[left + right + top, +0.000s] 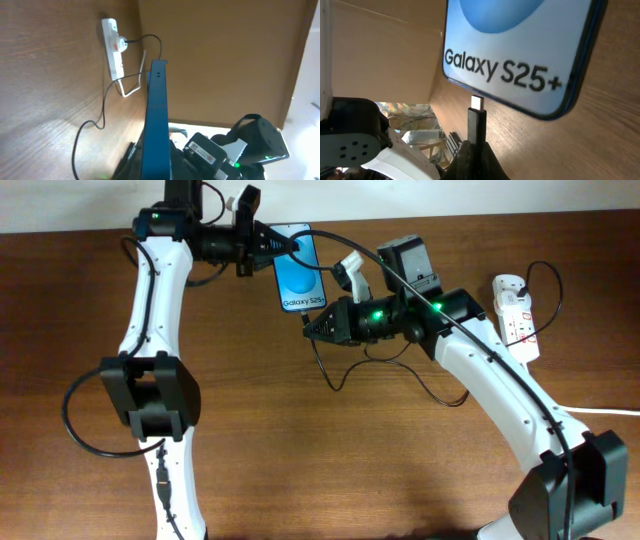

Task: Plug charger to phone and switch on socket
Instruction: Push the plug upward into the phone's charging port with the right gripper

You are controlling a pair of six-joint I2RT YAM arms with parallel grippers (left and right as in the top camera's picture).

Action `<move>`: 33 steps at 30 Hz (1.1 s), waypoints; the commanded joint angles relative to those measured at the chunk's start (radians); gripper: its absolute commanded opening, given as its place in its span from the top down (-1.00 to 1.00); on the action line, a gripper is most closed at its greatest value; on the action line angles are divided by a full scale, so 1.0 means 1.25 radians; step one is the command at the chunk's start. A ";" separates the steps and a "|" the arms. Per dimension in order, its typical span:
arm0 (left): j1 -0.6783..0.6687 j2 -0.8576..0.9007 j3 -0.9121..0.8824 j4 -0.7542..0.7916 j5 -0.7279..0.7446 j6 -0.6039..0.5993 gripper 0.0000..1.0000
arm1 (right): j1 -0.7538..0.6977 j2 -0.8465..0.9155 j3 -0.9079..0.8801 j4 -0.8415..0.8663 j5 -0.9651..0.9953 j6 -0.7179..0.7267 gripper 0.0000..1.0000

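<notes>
Left gripper (270,246) clamps the phone (300,272) by its top edge. Right gripper (311,328) pinches the charger (477,122) plug, tip just beside the phone ahead; socket (516,317) close in front of it.

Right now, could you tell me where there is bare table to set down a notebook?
The widest bare wood is the front of the table, between left arm and right arm; another patch lies outside the left arm. The back centre is crowded: left tool on the phone, right tool holding the cable.
</notes>
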 commanded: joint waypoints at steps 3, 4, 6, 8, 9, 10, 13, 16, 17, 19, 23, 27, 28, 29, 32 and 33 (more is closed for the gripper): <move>0.007 -0.020 0.013 0.003 0.009 0.013 1.00 | -0.005 -0.003 -0.004 0.002 0.001 0.000 0.92; 0.007 -0.020 0.013 0.003 0.012 0.013 1.00 | -0.005 -0.003 -0.004 0.002 0.001 0.000 0.91; 0.007 -0.020 0.013 0.002 0.035 0.012 1.00 | -0.005 -0.003 -0.004 0.003 0.001 0.000 0.92; 0.007 -0.020 0.013 0.002 0.045 0.012 1.00 | -0.005 -0.003 -0.004 0.002 0.001 0.001 0.92; 0.007 -0.020 0.013 0.002 0.045 0.012 1.00 | -0.005 -0.003 -0.004 0.002 0.001 0.001 0.91; 0.007 -0.020 0.013 0.002 0.045 0.012 1.00 | -0.005 -0.003 -0.004 0.002 0.001 0.001 0.92; 0.007 -0.020 0.013 0.002 0.049 0.012 1.00 | -0.005 -0.003 -0.004 0.002 0.001 0.001 0.92; 0.007 -0.020 0.013 0.002 0.049 0.012 1.00 | -0.009 -0.003 -0.004 0.008 0.001 0.001 0.92; 0.007 -0.020 0.013 0.002 0.049 0.012 1.00 | -0.015 -0.003 -0.004 0.008 0.001 0.001 0.91; 0.007 -0.020 0.013 -0.001 0.049 0.012 1.00 | -0.023 -0.003 -0.004 0.008 0.001 0.001 0.92; 0.007 -0.020 0.013 -0.001 0.049 0.012 1.00 | -0.026 -0.003 -0.004 0.008 0.001 0.001 0.92; 0.006 -0.020 0.013 -0.001 0.055 0.012 1.00 | -0.025 -0.003 -0.004 0.008 0.001 0.001 0.91; 0.006 -0.020 0.013 -0.001 0.055 0.012 1.00 | -0.025 -0.003 -0.004 0.008 0.001 0.001 0.92; 0.006 -0.020 0.013 -0.001 0.055 0.011 1.00 | -0.025 -0.003 -0.004 0.007 0.001 0.001 0.92; 0.006 -0.020 0.013 -0.001 0.055 0.009 1.00 | -0.025 -0.003 -0.004 0.007 0.001 0.001 0.92; 0.006 -0.020 0.013 -0.001 0.055 0.009 1.00 | -0.025 -0.003 -0.004 0.007 0.001 0.001 0.92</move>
